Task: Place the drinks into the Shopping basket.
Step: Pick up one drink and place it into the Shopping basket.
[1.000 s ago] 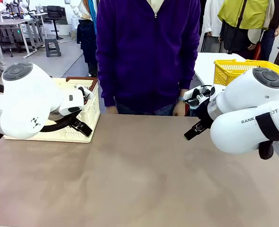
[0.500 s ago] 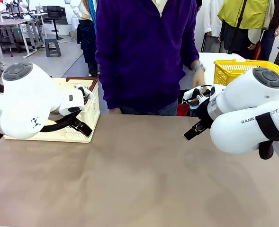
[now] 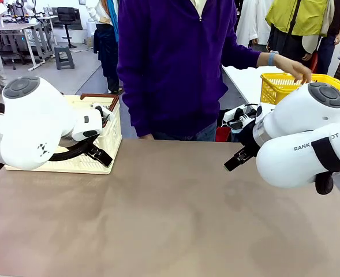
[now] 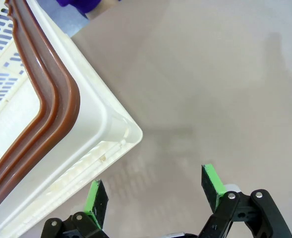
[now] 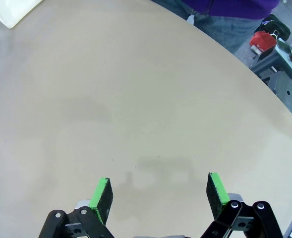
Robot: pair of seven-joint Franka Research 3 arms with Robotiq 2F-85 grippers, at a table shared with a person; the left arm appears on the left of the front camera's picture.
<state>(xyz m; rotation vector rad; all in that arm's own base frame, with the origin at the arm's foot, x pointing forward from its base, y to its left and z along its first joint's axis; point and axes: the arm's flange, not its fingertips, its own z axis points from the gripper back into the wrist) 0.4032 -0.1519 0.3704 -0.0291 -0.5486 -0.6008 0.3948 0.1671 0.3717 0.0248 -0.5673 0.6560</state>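
Left tool hangs spread and empty just beside a corner of the Shopping basket at the desk's far left; right tool likewise spread. The person's hand reaches over the yellow basket near the right arm: a sudden swing could strike it.

You see the Shopping basket in cream-white with a brown rim (its walls slotted), on a plain tan table. The left gripper and right gripper are black with green pads. The person's sweater is deep purple, and the far basket is yellow mesh.
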